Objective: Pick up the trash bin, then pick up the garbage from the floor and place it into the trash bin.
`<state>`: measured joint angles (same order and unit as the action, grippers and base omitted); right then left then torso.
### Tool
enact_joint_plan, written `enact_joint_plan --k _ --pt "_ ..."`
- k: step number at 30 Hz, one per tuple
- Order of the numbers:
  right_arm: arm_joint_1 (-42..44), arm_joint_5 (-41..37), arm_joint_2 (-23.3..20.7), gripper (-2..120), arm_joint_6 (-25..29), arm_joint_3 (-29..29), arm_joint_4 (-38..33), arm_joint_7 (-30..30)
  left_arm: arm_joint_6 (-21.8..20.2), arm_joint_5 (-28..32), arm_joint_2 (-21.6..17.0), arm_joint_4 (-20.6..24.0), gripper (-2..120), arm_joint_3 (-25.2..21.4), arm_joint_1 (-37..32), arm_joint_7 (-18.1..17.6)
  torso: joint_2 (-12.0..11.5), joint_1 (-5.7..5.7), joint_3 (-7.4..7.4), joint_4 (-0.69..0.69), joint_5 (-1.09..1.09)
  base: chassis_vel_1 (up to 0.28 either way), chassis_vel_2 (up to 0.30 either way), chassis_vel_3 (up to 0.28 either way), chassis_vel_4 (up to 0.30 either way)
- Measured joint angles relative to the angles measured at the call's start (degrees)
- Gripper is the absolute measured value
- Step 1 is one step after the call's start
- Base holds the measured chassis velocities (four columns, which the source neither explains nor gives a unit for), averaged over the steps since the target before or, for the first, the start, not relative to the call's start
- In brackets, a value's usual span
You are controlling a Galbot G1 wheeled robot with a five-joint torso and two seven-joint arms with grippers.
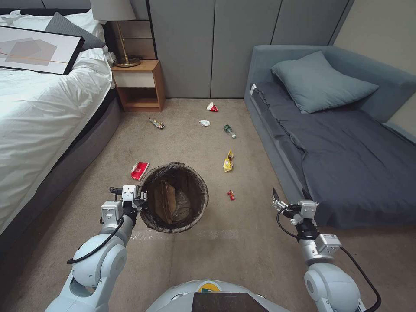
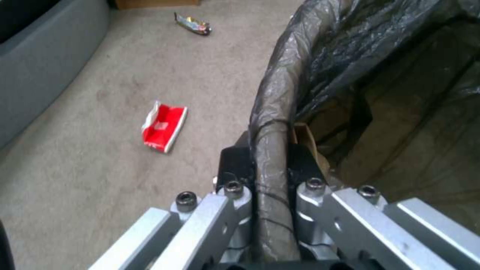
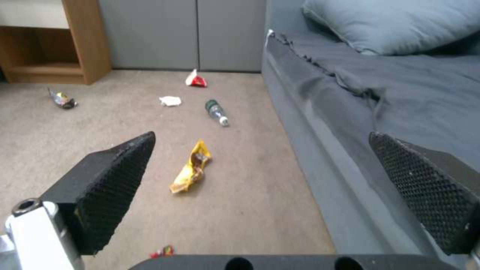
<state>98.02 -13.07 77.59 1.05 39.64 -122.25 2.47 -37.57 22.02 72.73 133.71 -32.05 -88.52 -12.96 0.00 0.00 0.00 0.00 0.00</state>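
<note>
- Closest to the head camera, the robot's rounded white torso [image 1: 203, 294] fills the bottom edge, an arm rising on either side of it.
- Left gripper [image 1: 141, 200] has its black fingers [image 2: 237, 165] clamped on the bag-wrapped rim of the small round dark trash bin [image 1: 173, 197], lined with a crinkled dark bag; one finger sits outside the rim, one inside.
- Inside that bin lies a tan paper bag [image 1: 164, 201].
- Just beside the bin, toward the white-sheeted bed [image 1: 43, 112], a red-and-white packet [image 1: 139, 170] lies flat on the beige carpet [image 1: 242, 242].
- Farther up the floor: a dark shiny wrapper [image 1: 156, 123] near the wooden nightstand [image 1: 138, 84], a crumpled white tissue [image 1: 204, 122], another red-and-white packet [image 1: 212, 107], a small green bottle [image 1: 229, 131].
- Right of the bin lie a yellow snack wrapper [image 1: 228, 160] and a tiny red wrapper [image 1: 231, 195].
- Right gripper [image 1: 289, 196] hovers beside the grey sofa bed [image 1: 346, 164], fingers [image 3: 115, 176] spread wide, holding nothing.
</note>
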Motion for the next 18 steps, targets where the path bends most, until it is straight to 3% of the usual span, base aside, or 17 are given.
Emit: enact_joint_plan --k 18 --pt "-0.64 0.25 -0.17 100 -0.02 -0.80 0.56 -0.03 0.13 0.28 -0.41 -0.29 5 -0.19 0.23 0.22 0.00 0.00 0.00 0.01 0.00 -0.130 0.127 0.124 -0.125"
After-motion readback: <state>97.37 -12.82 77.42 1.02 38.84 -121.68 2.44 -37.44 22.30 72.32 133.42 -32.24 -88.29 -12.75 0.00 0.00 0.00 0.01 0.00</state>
